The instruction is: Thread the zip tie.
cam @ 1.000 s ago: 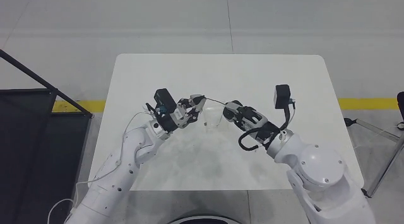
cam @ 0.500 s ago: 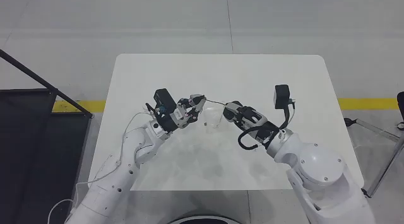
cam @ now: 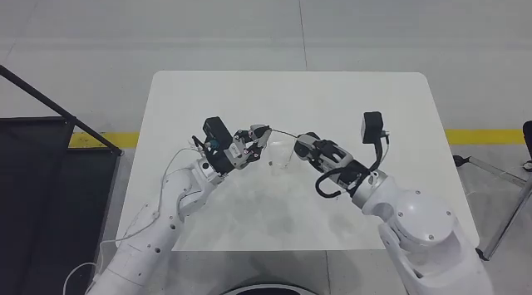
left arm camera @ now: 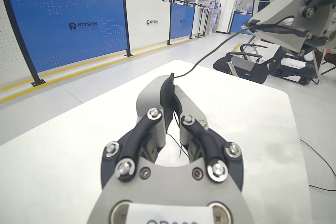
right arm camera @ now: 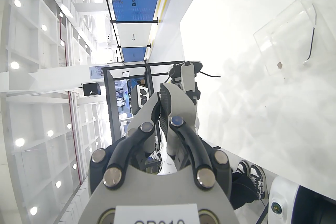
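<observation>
- Our left gripper [left arm camera: 170,87], centre of the left wrist view, is closed tight on one end of the black zip tie [left arm camera: 210,53]. A thin strand of the tie hangs down between its fingers.
- From there the tie rises to the upper right of that view, where our right gripper [left arm camera: 250,24] pinches the other end with its jaws together.
- In the top view the tie arcs between the two grippers at frame centre, held above the white tabletop [cam: 374,104].
- We cannot tell which end carries the head, so we judge that threading is not yet done.
- To do it well, we would keep one end fixed. We would bring the other in slowly along the axis of the slot and keep the strap from twisting.
- A clear plastic container [right arm camera: 275,33] lies on the tabletop at the upper right of the right wrist view. One more black zip tie [right arm camera: 313,41] curves along its far wall, and a small brownish speck sits near its rim.
</observation>
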You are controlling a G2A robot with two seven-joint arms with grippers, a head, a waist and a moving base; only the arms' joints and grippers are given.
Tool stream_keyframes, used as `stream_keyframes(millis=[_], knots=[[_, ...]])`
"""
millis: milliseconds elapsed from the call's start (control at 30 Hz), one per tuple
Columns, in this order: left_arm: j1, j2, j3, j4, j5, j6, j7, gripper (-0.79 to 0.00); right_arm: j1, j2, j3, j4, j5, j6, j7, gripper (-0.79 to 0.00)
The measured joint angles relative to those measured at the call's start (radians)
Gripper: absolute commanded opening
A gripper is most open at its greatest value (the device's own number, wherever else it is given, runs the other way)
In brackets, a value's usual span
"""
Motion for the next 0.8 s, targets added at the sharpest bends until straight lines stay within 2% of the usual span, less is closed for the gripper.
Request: stream_keyframes(millis=[567, 800], knots=[[0.001, -0.004, -0.006, 0.004, -0.025, 0.016, 0.007, -0.785, 0.003, -0.001, 0.002, 0.002, -0.018, 0.032, 0.021, -0.785], [0.0, -0.007, -0.011, 0.005, -0.044, 0.03, 0.01, -0.785, 0.032, 0.002, -0.014, 0.007, -0.066, 0.153, 0.033, -0.785]])
